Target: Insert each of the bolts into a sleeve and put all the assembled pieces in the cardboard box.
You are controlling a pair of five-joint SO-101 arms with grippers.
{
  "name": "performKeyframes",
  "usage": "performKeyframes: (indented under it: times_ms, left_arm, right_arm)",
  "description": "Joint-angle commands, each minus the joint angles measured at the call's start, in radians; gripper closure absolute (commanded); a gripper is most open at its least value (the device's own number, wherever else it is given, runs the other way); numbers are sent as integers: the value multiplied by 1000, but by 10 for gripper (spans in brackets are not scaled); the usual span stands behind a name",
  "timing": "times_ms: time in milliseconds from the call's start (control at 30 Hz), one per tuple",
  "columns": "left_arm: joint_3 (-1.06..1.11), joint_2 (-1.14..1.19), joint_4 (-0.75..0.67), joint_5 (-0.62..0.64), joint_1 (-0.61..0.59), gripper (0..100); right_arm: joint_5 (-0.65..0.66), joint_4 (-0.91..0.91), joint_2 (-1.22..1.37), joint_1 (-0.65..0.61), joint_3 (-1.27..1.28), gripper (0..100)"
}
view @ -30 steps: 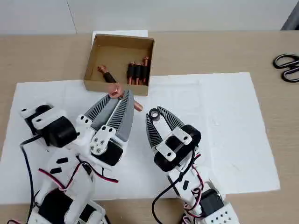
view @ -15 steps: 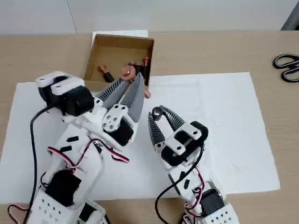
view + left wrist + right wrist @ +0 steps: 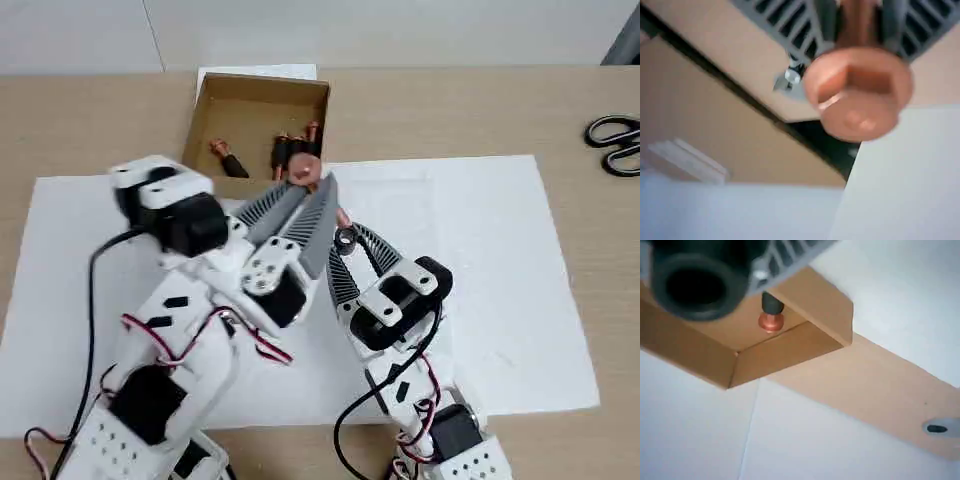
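**Progress.** The open brown cardboard box, far left on the sheet, already holds assembled copper-and-black pieces. There are probably four, though the cluster is hard to count. One pair is left. Your left pincer is clamped on a copper-coloured hex-head bolt above the box's near right corner. Your right pincer grips a short black tubular sleeve just beside the bolt's lower end. Insertion and boxing remain.

**Surroundings.** A white paper sheet covers the tan counter, and black-handled scissors lie far right, well apart. The box wall and the close-set pincers crowd the joining.
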Motion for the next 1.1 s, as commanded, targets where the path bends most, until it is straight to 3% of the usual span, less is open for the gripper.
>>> performKeyframes:
  times_ms: [0, 133, 867, 1067]
  left_arm:
    - [13, -3, -32, -55, 8, 994]
    - [39, -6, -57, -153, 8, 994]
    - [139, -6, -144, -150, 11, 994]
    - [134, -6, -146, -150, 11, 994]
  right_arm:
    - [-11, 25, -10, 7, -23, 995]
    - [-11, 41, -10, 7, -23, 995]
    - [-9, 35, -12, 7, -49, 995]
    - [-9, -110, -10, 7, -49, 995]
